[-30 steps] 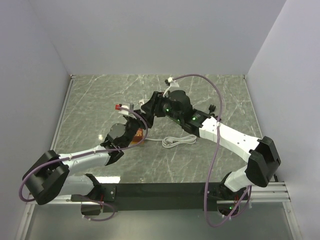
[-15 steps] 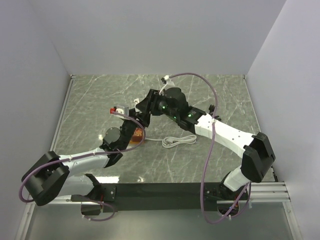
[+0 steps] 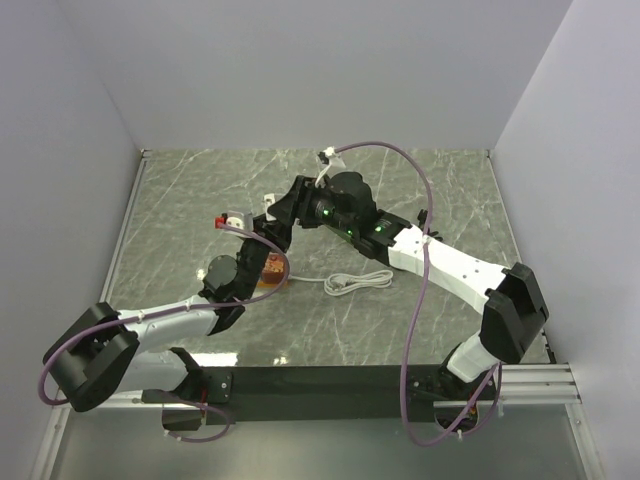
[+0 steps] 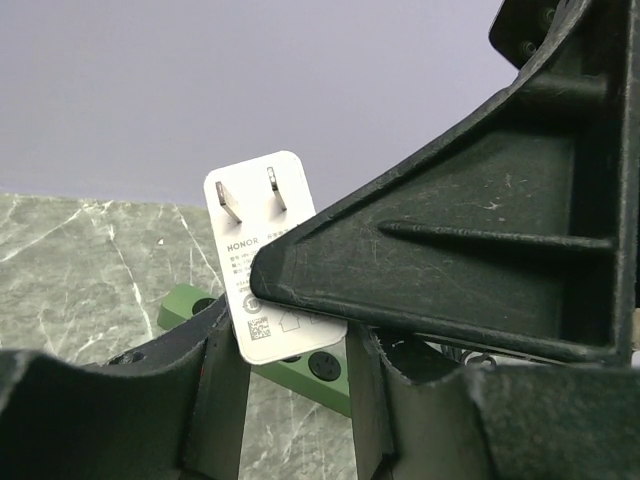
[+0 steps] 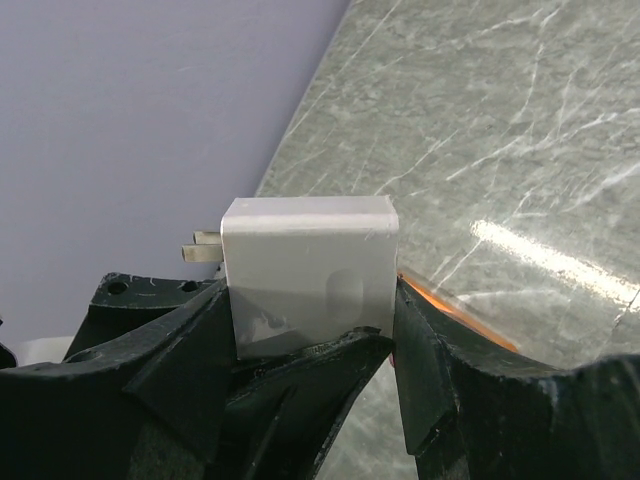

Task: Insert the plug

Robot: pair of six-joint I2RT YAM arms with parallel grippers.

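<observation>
A white plug with two flat prongs is held up off the table. In the right wrist view the plug sits clamped between the fingers of my right gripper. In the left wrist view its lower end sits between the fingers of my left gripper, and a right finger crosses in front of it. A green power strip with round sockets lies on the table behind and below the plug. From above, the two grippers meet at centre left and the plug shows between them.
A white coiled cable lies on the marble table to the right of the grippers. An orange patch shows under the left gripper and beside the right finger. Grey walls close the table on three sides.
Both grippers have moved together a little to the left, with the plug between them. The cable has not moved.
</observation>
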